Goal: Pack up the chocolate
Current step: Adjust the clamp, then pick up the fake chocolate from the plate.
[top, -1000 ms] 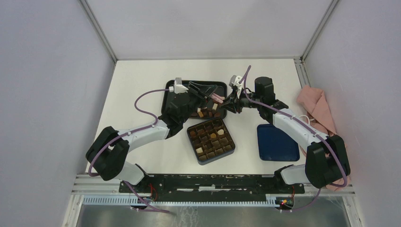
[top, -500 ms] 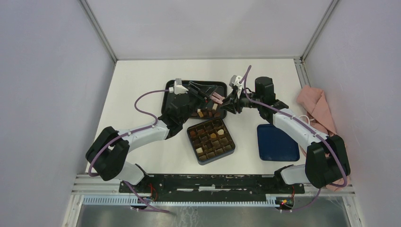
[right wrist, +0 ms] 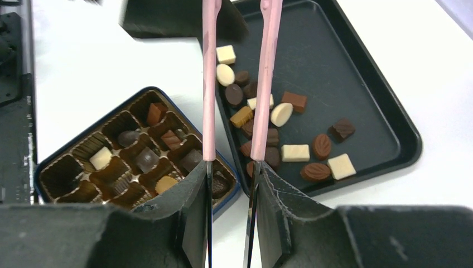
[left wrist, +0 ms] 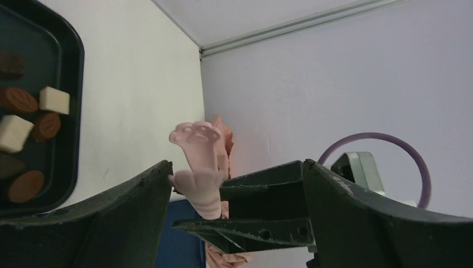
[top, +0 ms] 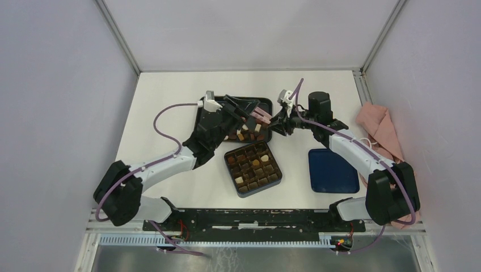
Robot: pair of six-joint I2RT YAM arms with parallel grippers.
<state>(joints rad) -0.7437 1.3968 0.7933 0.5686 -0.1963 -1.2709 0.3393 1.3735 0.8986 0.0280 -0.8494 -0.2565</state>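
Loose chocolate pieces (top: 245, 135) in dark brown, mid brown and cream lie on the black tray (top: 262, 101); they also show in the right wrist view (right wrist: 294, 152) and left wrist view (left wrist: 25, 120). The dark compartment box (top: 253, 168) holds several pieces (right wrist: 146, 159). My right gripper (top: 278, 124) (right wrist: 231, 170) is shut on pink tweezers (top: 260, 117) (right wrist: 209, 84), whose arms stand apart and reach over the tray (right wrist: 334, 72). My left gripper (top: 244, 112) (left wrist: 237, 167) is open above the tray, its fingers either side of the tweezers' paw-shaped tips (left wrist: 198, 153).
A blue lid (top: 332, 170) lies right of the box. A pink cloth (top: 379, 127) lies at the table's right edge. Grey walls close in the back and both sides.
My left arm has moved only slightly, its wrist still over the tray. My right gripper with the tweezers has shifted slightly right.
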